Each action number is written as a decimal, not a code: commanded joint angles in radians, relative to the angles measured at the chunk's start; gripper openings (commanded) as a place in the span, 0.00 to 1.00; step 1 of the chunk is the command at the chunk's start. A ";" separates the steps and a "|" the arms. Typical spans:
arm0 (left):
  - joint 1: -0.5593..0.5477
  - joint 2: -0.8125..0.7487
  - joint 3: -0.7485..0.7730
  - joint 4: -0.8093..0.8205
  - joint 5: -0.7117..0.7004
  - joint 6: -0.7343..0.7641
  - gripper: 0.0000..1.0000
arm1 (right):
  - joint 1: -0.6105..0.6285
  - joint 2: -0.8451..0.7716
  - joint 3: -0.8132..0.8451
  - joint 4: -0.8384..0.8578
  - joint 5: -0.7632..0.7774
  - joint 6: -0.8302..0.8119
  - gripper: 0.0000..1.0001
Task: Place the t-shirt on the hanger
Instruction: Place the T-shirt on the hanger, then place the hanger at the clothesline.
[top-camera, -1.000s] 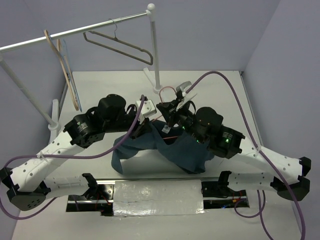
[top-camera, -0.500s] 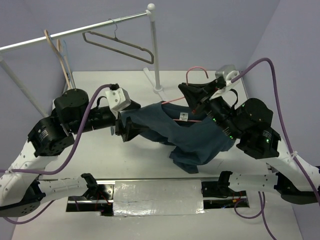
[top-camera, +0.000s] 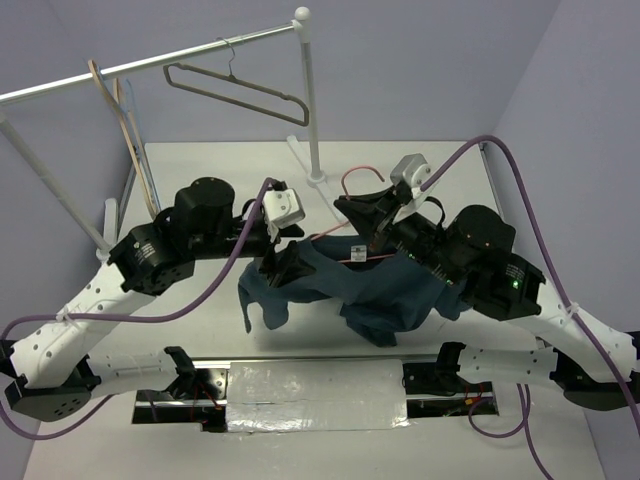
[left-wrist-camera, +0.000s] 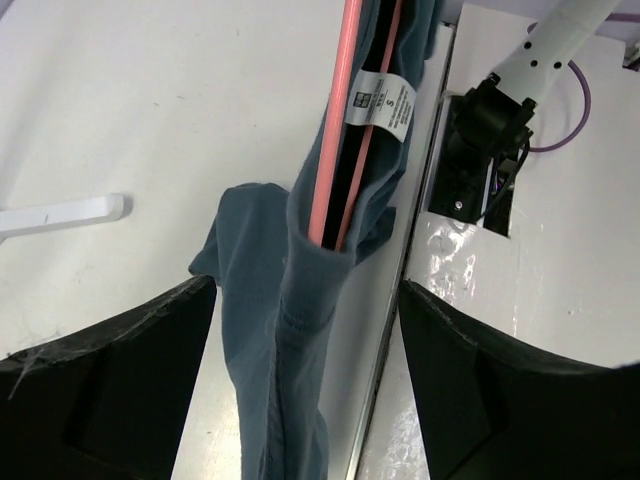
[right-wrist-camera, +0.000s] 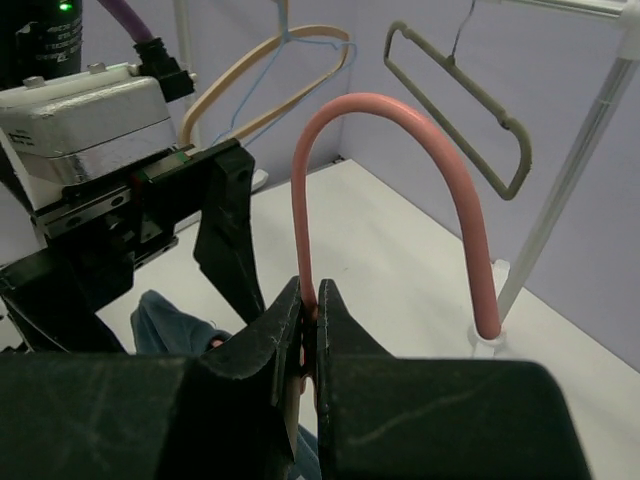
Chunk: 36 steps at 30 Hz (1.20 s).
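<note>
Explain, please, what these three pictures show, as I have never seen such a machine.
These are two robot arms bolted to a table. One picture looks down from above; the other two come from cameras on each wrist. The right arm has its jaws shut on the stem of a pink hanger, below its hook. The dark blue t-shirt hangs from that hanger, whose wire runs inside the cloth. The left arm has its jaws open either side of the shirt. A clothes rail stands behind.

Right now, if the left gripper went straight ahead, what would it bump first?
Probably the t-shirt, draped over the hanger right between the open fingers of the left gripper, though depth is unclear.
</note>
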<state>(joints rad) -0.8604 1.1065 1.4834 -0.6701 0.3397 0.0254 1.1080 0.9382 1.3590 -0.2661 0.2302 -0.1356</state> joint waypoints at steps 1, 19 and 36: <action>-0.011 -0.005 -0.015 0.064 0.058 0.011 0.86 | -0.004 -0.024 -0.024 0.094 -0.054 0.007 0.00; -0.028 -0.023 -0.064 0.058 0.081 0.025 0.99 | -0.005 -0.070 -0.129 0.062 -0.167 -0.042 0.00; -0.026 0.007 0.169 0.090 0.027 -0.159 0.86 | -0.005 -0.073 -0.173 -0.122 -0.398 -0.047 0.00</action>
<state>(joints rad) -0.8825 1.0836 1.6451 -0.5980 0.3874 -0.0689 1.1034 0.8391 1.1809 -0.3935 -0.2092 -0.1822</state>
